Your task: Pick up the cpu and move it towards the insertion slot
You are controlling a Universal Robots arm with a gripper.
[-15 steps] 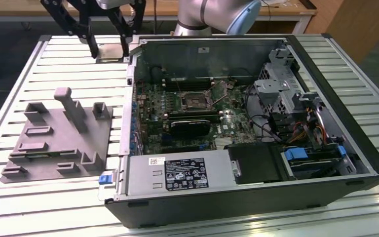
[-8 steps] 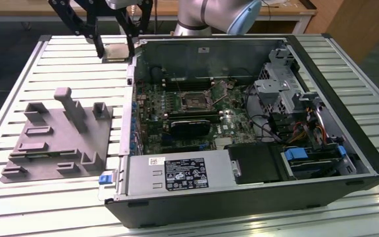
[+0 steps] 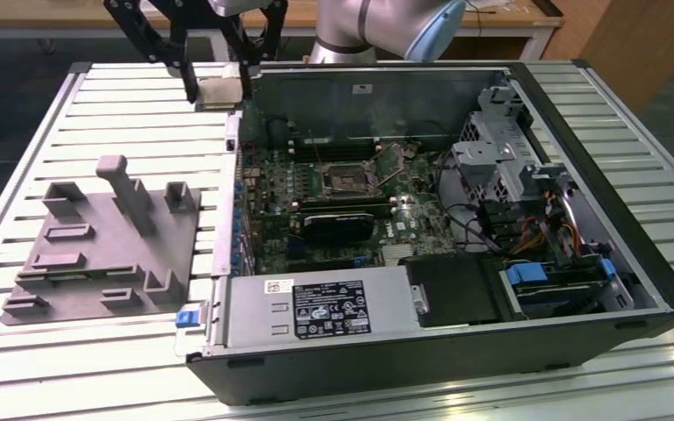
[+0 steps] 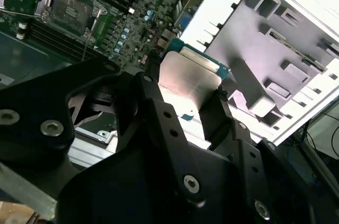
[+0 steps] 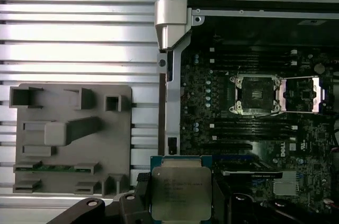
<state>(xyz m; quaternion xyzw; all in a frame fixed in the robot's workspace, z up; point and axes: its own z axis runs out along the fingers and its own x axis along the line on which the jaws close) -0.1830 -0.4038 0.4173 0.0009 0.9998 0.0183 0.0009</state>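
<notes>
My arm (image 3: 372, 26): silver tube, pale blue joint cap. My gripper (image 3: 222, 83): black linkage fingers (image 4: 159, 128), silver hex screws, upper left of exterior view.

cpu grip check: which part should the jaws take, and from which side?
By two opposite edges, coming at it along its plane, as now. The cpu is a thin flat square, and in both wrist views the gripper holds it with one jaw on each side edge, leaving the silvery top bare. It hangs in the air above the case's edge in the exterior view, apart from the insertion slot.
</notes>
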